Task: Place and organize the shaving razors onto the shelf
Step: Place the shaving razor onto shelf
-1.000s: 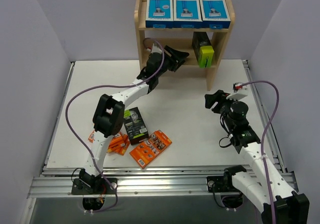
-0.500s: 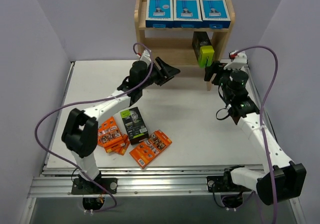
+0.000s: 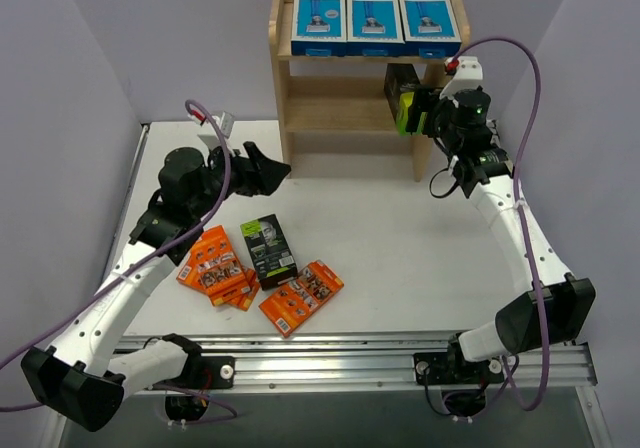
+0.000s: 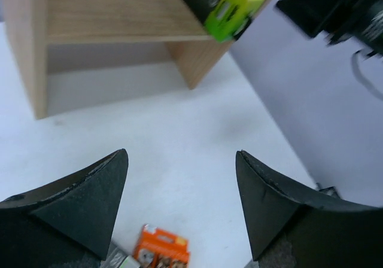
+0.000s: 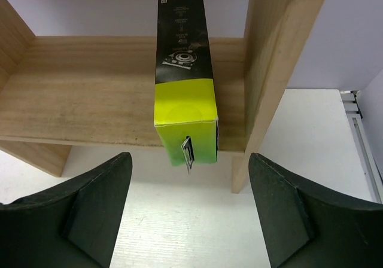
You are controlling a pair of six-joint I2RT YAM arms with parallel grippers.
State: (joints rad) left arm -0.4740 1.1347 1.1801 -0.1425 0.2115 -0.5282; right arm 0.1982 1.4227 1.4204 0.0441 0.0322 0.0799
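Razor box [image 5: 184, 82]: black top, lime front, overhanging shelf [image 5: 78, 109] | left fingers [image 4: 78, 202], right fingers [image 5: 90, 208]: spread, empty

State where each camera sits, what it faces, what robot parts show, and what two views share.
Top external: above, behind the bases, looking down on table, shelf, left arm, right arm.
Left wrist: faces the shelf across the table; own open jaws show.
Right wrist: close on the shelf's middle tier; own open jaws.
Shared: black-and-lime box, all three.

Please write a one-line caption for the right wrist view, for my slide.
Open right tool facing a black-and-lime razor box that sticks out past the front edge of a wooden shelf.
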